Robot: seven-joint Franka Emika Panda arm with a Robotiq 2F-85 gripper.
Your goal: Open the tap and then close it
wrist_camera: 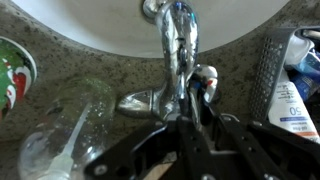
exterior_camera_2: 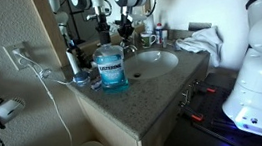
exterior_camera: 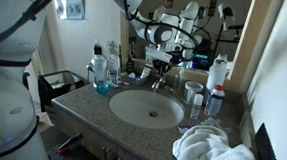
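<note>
The tap (wrist_camera: 176, 45) is a shiny chrome faucet at the back rim of the white basin (wrist_camera: 90, 20). Its spout points over the basin and a low metal handle (wrist_camera: 135, 101) sticks out to one side. A small lever with a red and blue mark (wrist_camera: 206, 82) sits beside the spout base. My gripper (wrist_camera: 203, 112) is right at the tap, its dark fingers close together with this lever between the tips. In both exterior views the gripper (exterior_camera: 163, 57) (exterior_camera_2: 126, 28) hangs over the tap (exterior_camera: 162, 81) in front of the mirror.
A blue mouthwash bottle (exterior_camera: 101, 75) (exterior_camera_2: 111, 67) stands on the granite counter (exterior_camera: 85, 106). A white towel (exterior_camera: 210, 146) lies at the counter's edge. Small bottles (exterior_camera: 216, 81) stand beside the basin (exterior_camera: 145, 110), and a clear pump bottle (wrist_camera: 60, 140) is close to the tap.
</note>
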